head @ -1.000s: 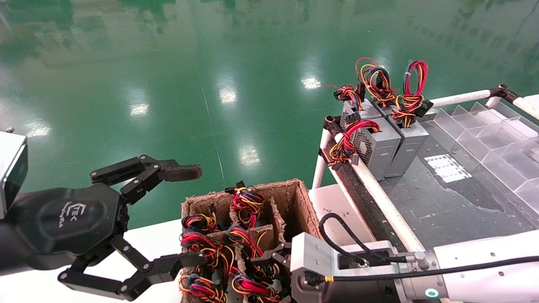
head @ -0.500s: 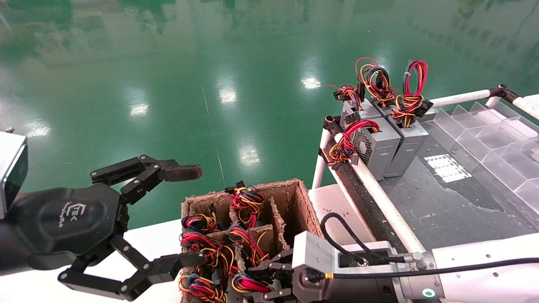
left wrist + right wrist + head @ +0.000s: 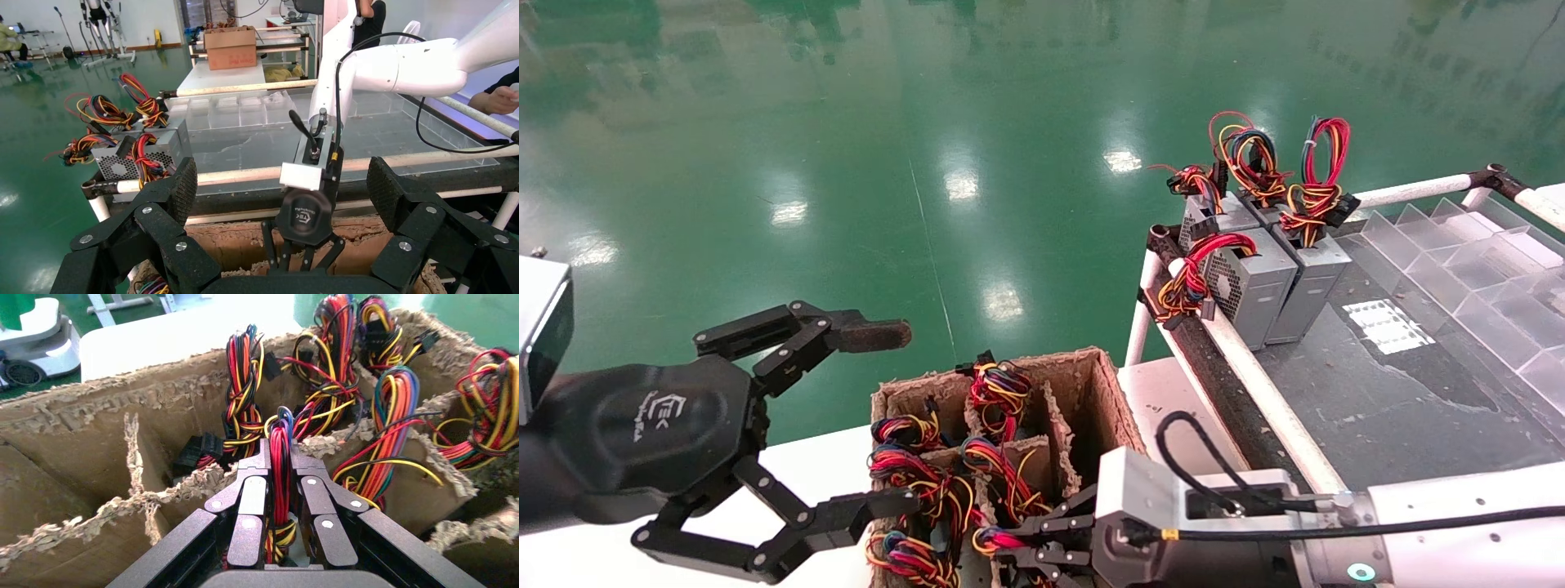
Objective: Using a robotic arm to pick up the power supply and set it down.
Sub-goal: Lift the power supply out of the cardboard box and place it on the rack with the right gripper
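- Looking out past the bench, we see a glossy green floor (image 3: pixel 928 163) mirroring the ceiling lights, with a white tabletop (image 3: pixel 821 465) near us and a dark work surface (image 3: pixel 1377 392) framed by white pipe rails (image 3: pixel 1254 376) on the right.
- We spot clear plastic dividers (image 3: pixel 1475 269) at the far right of that dark surface, and four grey supply boxes (image 3: pixel 1279 278) standing together at its far left corner, their wire loops sticking upward.
- On the white tabletop sits a ragged brown cardboard crate (image 3: pixel 1091 392), split by torn partitions into cells, most holding coloured wire bundles.
- Here's the right gripper (image 3: pixel 280 496), reaching down into a near cell of the crate, fingers (image 3: pixel 251 502) pinched tight on the power supply (image 3: pixel 280 459) by its wire bundle.
- What we make out of that unit is a loop of red, black, yellow and blue wires rising between the fingers; its metal body is hidden below.
- We have the left gripper (image 3: pixel 846 425) hanging spread wide, just left of the crate, holding nothing.
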